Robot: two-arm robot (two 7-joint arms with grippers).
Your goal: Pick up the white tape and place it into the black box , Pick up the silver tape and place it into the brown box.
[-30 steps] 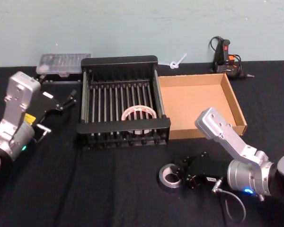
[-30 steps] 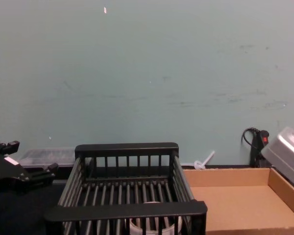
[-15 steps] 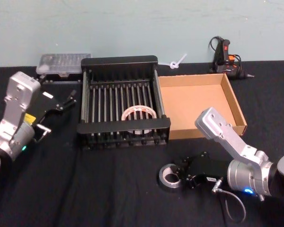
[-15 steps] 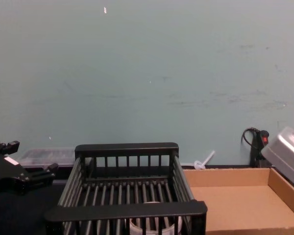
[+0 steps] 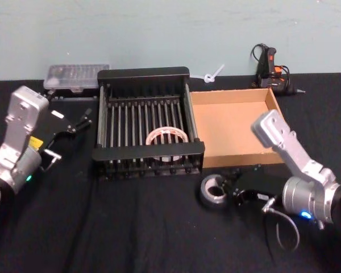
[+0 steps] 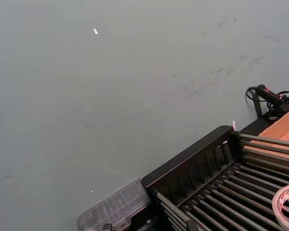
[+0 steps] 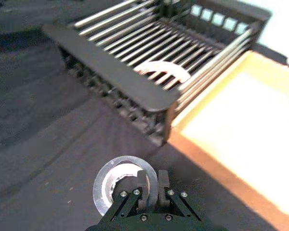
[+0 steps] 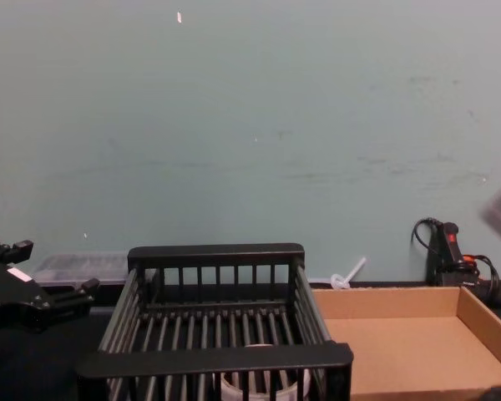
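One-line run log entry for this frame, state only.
white tape roll: in black slatted crate | right gripper: shut on grey-silver tape roll, near brown cardboard box | left gripper: open, parked left of crate

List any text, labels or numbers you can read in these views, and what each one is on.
None can be read.
Red print runs along the edge of the white roll of tape in the black slatted plastic crate: too blurred to read.
A yellow label on the left arm: too small to read.
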